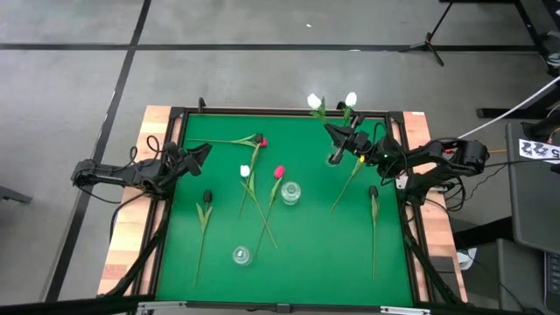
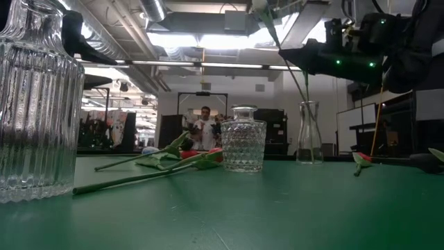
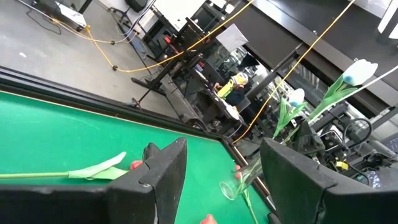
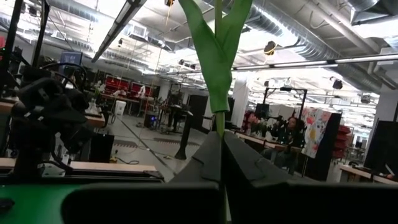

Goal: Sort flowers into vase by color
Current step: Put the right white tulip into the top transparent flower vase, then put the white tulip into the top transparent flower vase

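My right gripper [image 1: 333, 131] is over the table's far right, shut on the green stem of a white tulip [image 1: 315, 102]. A second white tulip [image 1: 351, 99] shows beside it. Below them stands a slender clear vase [image 2: 309, 132] with a stem inside it. On the green mat lie a pink tulip [image 1: 262, 141], a white one [image 1: 245, 171], a red one [image 1: 279, 171] and three dark ones [image 1: 207, 197] [image 1: 373, 190]. My left gripper [image 1: 201, 152] waits open at the left edge. My right gripper pinches the tulip's stem [image 4: 219, 121] between its two fingers, just under the leaves. The fingers come from the table's right, slanting a little upward, and lie across the stem. The flower stands upright, clear of the table, and its stem runs down to the slender vase's mouth [image 2: 306, 104].
A round patterned glass vase [image 1: 290, 192] stands mid-table and a ribbed glass one [image 1: 241, 255] near the front edge. A loose green stem [image 1: 350, 179] lies right of centre. A black frame [image 1: 262, 111] rims the mat. People show in the room behind.
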You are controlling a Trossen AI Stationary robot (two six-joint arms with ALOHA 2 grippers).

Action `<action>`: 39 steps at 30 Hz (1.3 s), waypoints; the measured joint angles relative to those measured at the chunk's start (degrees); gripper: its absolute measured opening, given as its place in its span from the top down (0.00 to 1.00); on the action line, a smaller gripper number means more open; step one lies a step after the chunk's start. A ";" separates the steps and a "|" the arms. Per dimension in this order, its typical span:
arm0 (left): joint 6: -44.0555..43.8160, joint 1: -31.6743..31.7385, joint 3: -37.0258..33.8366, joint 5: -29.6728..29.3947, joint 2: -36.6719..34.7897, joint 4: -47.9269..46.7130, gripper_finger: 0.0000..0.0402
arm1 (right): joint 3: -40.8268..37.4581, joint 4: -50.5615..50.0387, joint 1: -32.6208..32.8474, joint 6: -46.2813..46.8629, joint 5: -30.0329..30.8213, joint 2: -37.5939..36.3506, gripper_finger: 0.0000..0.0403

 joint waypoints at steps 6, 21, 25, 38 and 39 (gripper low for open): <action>0.06 0.00 0.00 0.00 0.01 0.01 0.50 | -0.01 -0.09 0.00 0.00 0.02 0.00 0.95; 1.22 0.00 0.00 -0.04 0.01 -0.02 0.50 | -0.01 -0.28 0.01 0.65 1.50 0.00 0.67; 1.22 0.00 0.00 -0.07 0.00 -0.02 0.50 | -0.01 -0.28 0.01 2.02 1.26 0.00 0.65; 0.54 0.01 0.00 -0.09 0.01 -0.02 0.50 | -0.03 -0.31 0.01 4.54 -3.24 -4.30 0.65; 0.47 0.01 0.00 -0.09 0.01 -0.02 0.50 | -0.03 -0.42 0.01 4.40 -3.24 -4.95 0.65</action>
